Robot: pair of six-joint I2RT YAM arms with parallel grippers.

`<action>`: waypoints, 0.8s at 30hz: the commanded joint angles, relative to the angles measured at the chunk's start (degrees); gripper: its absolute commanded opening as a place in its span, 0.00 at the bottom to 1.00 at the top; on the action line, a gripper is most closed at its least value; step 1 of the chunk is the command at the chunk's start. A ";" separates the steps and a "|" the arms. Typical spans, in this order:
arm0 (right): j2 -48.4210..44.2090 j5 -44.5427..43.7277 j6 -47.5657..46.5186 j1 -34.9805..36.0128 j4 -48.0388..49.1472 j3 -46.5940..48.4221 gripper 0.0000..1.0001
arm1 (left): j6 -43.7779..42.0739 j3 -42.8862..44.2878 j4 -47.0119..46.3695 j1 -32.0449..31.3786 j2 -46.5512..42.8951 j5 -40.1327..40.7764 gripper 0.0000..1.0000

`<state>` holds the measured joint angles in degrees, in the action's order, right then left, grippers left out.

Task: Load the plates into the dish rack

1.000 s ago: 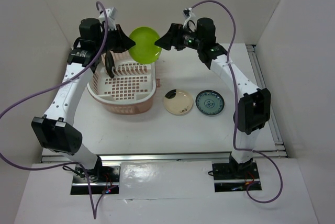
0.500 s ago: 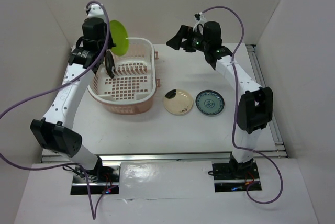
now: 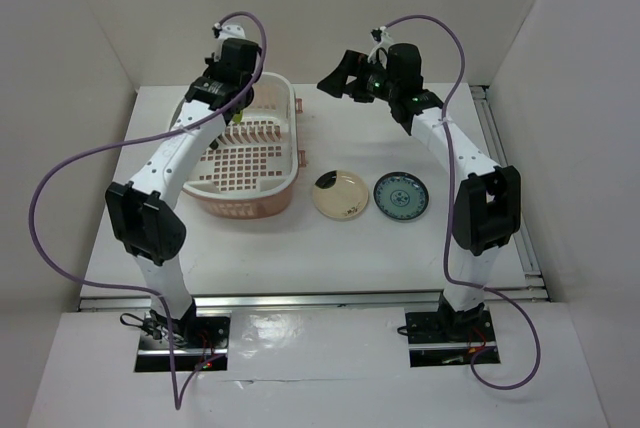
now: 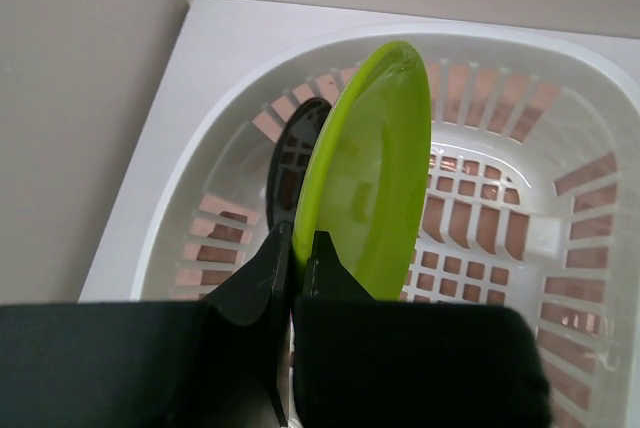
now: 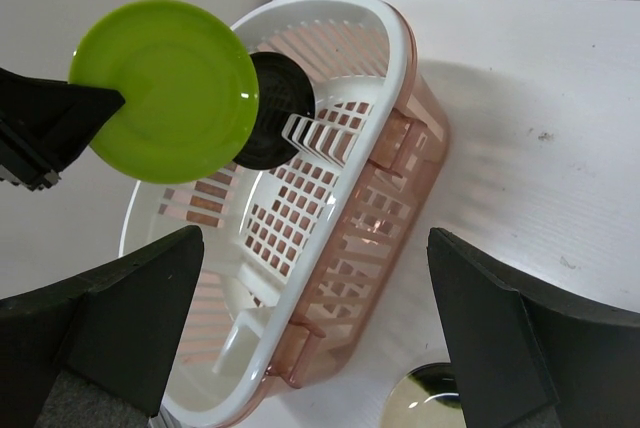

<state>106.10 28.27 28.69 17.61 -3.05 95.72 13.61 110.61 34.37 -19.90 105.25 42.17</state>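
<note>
My left gripper (image 4: 297, 248) is shut on the rim of the lime green plate (image 4: 375, 168) and holds it on edge over the pink dish rack (image 4: 230, 98), beside the glossy black plate (image 4: 290, 143) that stands in the dividers. In the top view the left gripper (image 3: 236, 106) hangs over the rack (image 3: 245, 203) and hides both plates. My right gripper (image 3: 335, 76) is open and empty, in the air right of the rack. It looks at the lime plate (image 5: 165, 88) and the black plate (image 5: 275, 113). The cream plate (image 3: 341, 195) and the blue-green plate (image 3: 401, 195) lie flat on the table.
White walls close in the table at the back and on both sides. The rack's row of upright dividers (image 5: 320, 133) runs right of the black plate. The rack's right rim (image 5: 400, 38) lies below my right gripper (image 5: 320, 348).
My left arm has turned the lime plate and lowered it a little over the rack's dividers. My right gripper let the plate go earlier and has since moved a little right and down.
</note>
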 commanded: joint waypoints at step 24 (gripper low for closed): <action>-1.60 3.90 1.72 0.32 3.31 -0.71 1.00 | -6.05 -4.96 -11.08 5.14 2.94 0.80 0.00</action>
<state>106.10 31.03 30.15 17.61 -2.68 95.20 8.97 105.71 26.98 -14.28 106.87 42.50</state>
